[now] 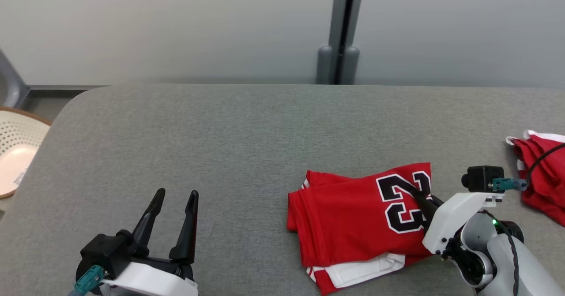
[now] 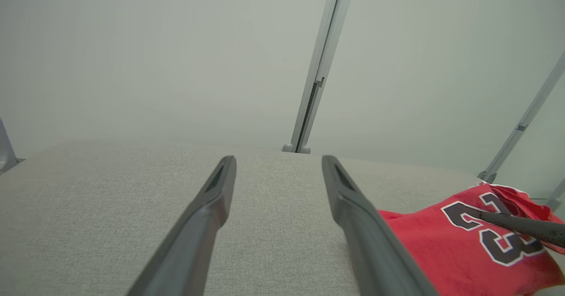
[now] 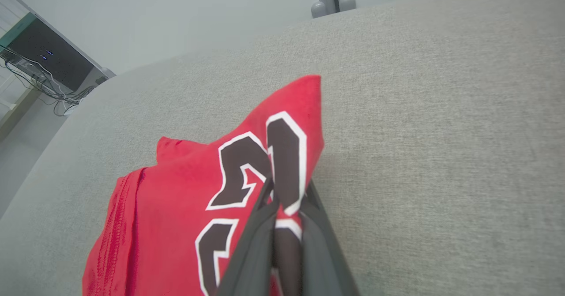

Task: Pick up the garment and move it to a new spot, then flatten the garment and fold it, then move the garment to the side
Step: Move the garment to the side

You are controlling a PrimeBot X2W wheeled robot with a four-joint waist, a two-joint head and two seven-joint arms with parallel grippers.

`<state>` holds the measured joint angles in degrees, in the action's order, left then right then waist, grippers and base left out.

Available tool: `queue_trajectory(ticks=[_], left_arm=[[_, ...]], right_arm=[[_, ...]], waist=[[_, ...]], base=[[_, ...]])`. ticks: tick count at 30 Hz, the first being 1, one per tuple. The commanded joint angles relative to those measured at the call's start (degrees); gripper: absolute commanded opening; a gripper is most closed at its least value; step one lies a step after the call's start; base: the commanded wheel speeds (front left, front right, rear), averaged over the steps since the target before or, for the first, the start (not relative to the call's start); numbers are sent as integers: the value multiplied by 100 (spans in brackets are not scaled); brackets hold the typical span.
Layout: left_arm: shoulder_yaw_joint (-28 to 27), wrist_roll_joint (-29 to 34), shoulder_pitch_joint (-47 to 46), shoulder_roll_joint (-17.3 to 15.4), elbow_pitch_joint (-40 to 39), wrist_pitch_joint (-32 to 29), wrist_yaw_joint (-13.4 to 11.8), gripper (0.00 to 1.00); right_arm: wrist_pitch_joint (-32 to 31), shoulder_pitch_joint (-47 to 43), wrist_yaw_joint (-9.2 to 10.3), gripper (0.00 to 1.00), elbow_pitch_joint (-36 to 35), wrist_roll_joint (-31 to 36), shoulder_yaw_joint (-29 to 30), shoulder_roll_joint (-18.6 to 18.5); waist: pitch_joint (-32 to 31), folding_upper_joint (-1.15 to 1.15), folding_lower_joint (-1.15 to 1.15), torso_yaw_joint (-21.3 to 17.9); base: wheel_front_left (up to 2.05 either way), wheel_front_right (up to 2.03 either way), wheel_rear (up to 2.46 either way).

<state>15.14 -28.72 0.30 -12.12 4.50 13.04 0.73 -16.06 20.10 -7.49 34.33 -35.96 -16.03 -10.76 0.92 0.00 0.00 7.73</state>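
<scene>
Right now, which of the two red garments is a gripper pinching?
The folded jersey numbered 23: the right gripper is shut on it. The other red garment lies apart at the right, untouched.

A grey fabric-covered surface (image 1: 220, 146) with rounded corners spans the scene, backed by a plain pale wall (image 1: 176, 22) with a grey vertical post (image 1: 340, 31) running down to the surface's far edge. A cream perforated basket (image 1: 17, 150) with a brown rim sits off the left side, and a crumpled red cloth with white trim (image 1: 545, 177) lies at the right edge. Beyond one corner stands a black box (image 3: 48, 55) with tangled cables (image 3: 53, 97) beneath it.
</scene>
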Motion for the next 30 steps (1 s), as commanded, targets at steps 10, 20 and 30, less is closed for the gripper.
queue_trajectory(ticks=[10, 20, 30], left_arm=[[336, 148, -488, 103, 98, 4, 218, 100], [585, 307, -926, 39, 61, -172, 323, 100], [681, 400, -1427, -123, 2, -361, 393, 100]], right_arm=[[108, 452, 0, 0, -307, -32, -241, -317], [538, 1409, 0, 0, -212, -145, -522, -458], [799, 3039, 0, 0, 1096, -263, -625, -1045]], waist=[[175, 0, 0, -1714], [873, 0, 0, -2430], [1742, 0, 0, -2342]], base=[[0, 0, 0], [0, 0, 0], [0, 0, 0]])
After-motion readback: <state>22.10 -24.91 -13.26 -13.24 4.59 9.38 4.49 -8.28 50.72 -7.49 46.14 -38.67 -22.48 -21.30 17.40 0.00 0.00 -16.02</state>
